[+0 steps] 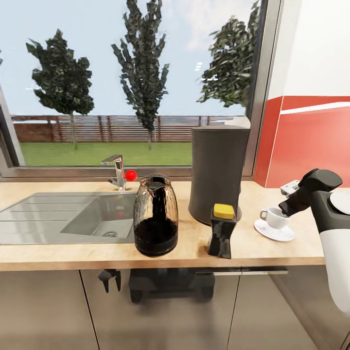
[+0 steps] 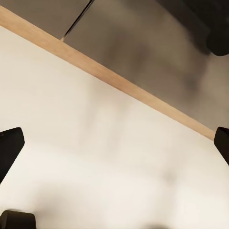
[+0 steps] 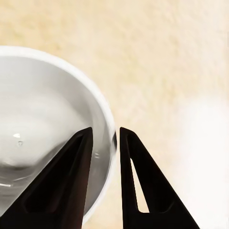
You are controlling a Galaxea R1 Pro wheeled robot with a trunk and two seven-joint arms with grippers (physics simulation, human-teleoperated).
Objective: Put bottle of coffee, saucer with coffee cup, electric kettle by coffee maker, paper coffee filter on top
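The coffee maker (image 1: pixel 217 175) stands at the back of the kitchen countertop (image 1: pixel 58 255). The electric kettle (image 1: pixel 155 216) is at its front left and the bottle of coffee (image 1: pixel 222 232) right in front of it. A pale piece on the machine's top looks like the paper coffee filter (image 1: pixel 239 121). To the right, the coffee cup (image 1: pixel 273 218) sits on the saucer (image 1: pixel 279 235). My right gripper (image 3: pixel 105 136) is shut on the coffee cup (image 3: pixel 43 138); one finger is inside the rim and one outside. My left gripper (image 2: pixel 114 152) hangs open below the counter edge, holding nothing.
A steel sink (image 1: pixel 97 216) with a tap (image 1: pixel 116 171) lies left of the kettle. A window runs behind the counter, and a red and white wall (image 1: pixel 311 146) closes the right end. Grey cabinet fronts (image 1: pixel 43 306) sit below.
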